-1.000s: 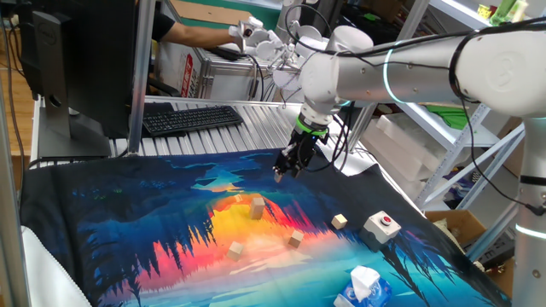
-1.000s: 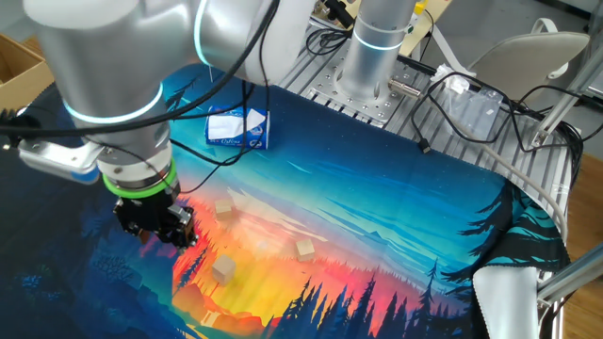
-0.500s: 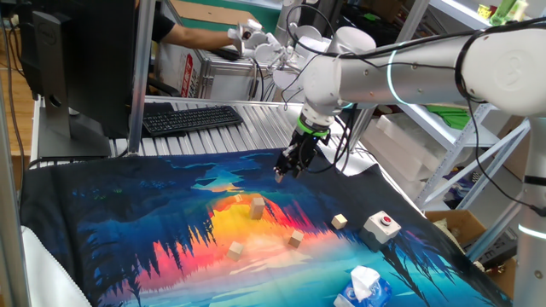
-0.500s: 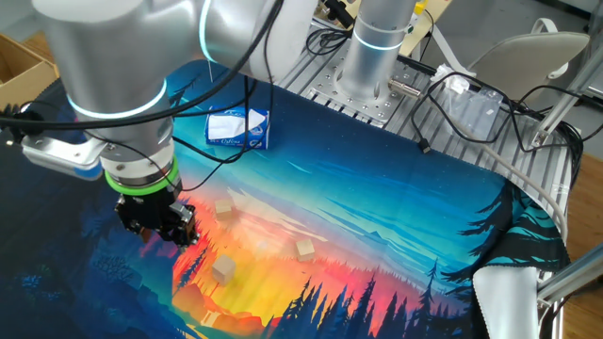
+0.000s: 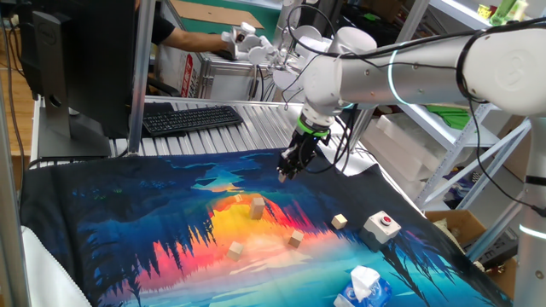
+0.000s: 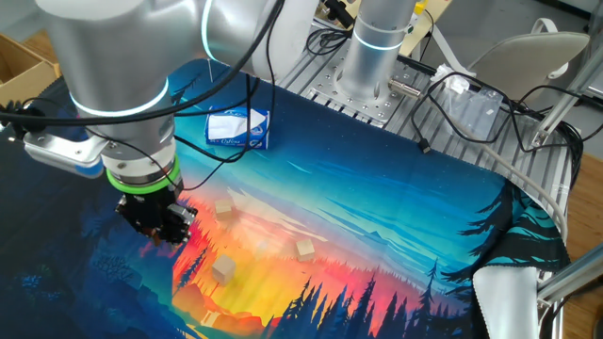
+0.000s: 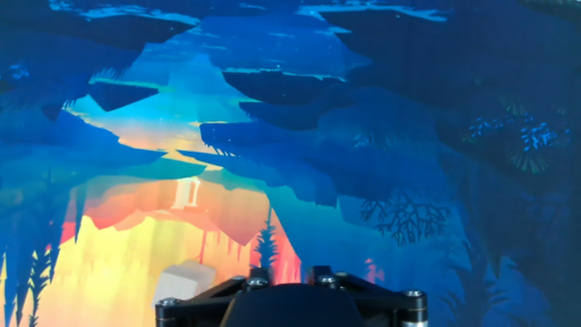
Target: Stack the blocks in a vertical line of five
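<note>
Four blocks visible, loose on the bench, none stacked; nearest one (image 5: 257, 205) sits just near-left of the gripper (image 5: 285, 173), which hovers above the mat. Finger gap: open, can't tell how wide. Best: center over that block, square up, descend straight.
</note>
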Controlling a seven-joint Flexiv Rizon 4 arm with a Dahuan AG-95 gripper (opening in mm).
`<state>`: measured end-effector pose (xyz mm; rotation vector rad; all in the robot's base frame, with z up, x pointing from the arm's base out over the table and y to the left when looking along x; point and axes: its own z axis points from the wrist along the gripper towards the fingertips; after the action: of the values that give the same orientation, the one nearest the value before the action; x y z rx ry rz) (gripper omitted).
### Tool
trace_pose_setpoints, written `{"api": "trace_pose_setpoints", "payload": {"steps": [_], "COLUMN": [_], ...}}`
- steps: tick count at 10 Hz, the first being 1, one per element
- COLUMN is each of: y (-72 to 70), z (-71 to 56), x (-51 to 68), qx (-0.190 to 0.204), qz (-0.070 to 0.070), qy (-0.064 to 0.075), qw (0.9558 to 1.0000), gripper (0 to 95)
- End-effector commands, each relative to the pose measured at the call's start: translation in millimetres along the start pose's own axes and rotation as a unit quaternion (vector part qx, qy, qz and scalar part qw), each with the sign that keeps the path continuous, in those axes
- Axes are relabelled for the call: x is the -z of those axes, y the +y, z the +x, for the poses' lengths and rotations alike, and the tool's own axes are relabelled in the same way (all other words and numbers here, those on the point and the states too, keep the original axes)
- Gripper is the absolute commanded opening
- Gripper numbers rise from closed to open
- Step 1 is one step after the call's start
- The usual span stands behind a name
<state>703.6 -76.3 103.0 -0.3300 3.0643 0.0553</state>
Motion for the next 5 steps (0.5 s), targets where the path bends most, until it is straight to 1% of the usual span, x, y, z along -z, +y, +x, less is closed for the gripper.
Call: {"api": "trace_pose_setpoints", "payload": {"steps": [1, 2, 3, 4, 5], "y": [-0.4, -0.4, -0.4, -0.4, -0.4], "z": [-1.1, -1.1, -1.1, -1.1, -1.1], "x": [-0.2, -0.2, -0.2, -0.2, -0.2], "qx": [-0.002, -0.007, -0.011, -0.010, -0.008], "qz": [0.002, 0.006, 0.016, 0.021, 0.021], "qy": [0.002, 0.004, 0.006, 0.006, 0.006], "qw": [1.0000, 0.9999, 0.9998, 0.9997, 0.9997], "gripper": [0.0, 0.0, 0.0, 0.0, 0.0]}}
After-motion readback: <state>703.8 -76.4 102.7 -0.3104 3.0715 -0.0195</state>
